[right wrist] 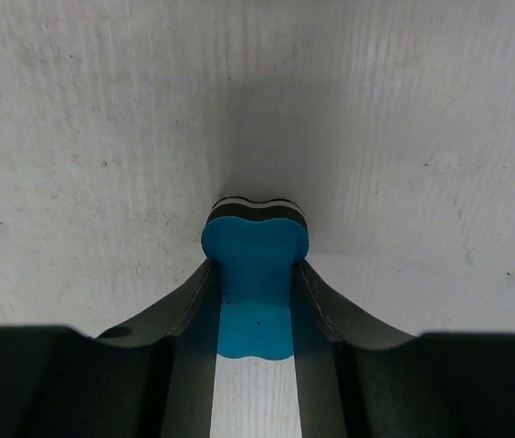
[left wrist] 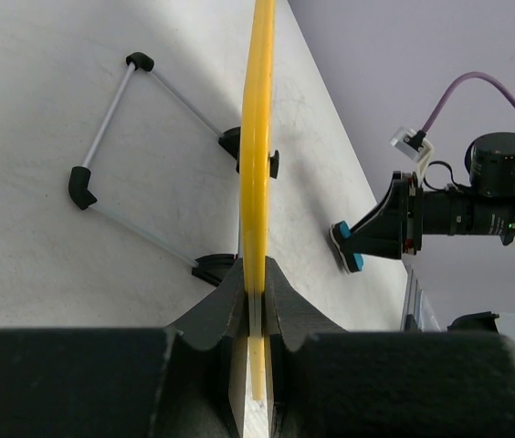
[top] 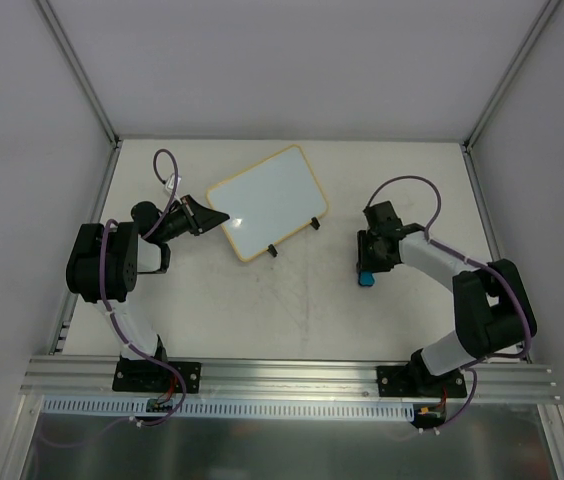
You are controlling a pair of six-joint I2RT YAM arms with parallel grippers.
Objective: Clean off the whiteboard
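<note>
Left claw [left wrist: 256, 278] pinches the whiteboard [top: 267, 200] by its yellow edge; right claw [right wrist: 256, 266] is clamped on a blue eraser [right wrist: 256, 239] down at the surface [top: 292, 310].

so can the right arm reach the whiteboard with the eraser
probably yes: the right claw grips the blue eraser and nothing stands between it and the whiteboard, held by the left claw

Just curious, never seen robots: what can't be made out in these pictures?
Top view: any pen marks on the whiteboard; too small, with glare.
Left wrist view: the board's face; seen edge-on from the left gripper.
Top view: most of the eraser; the right gripper covers it.
</note>
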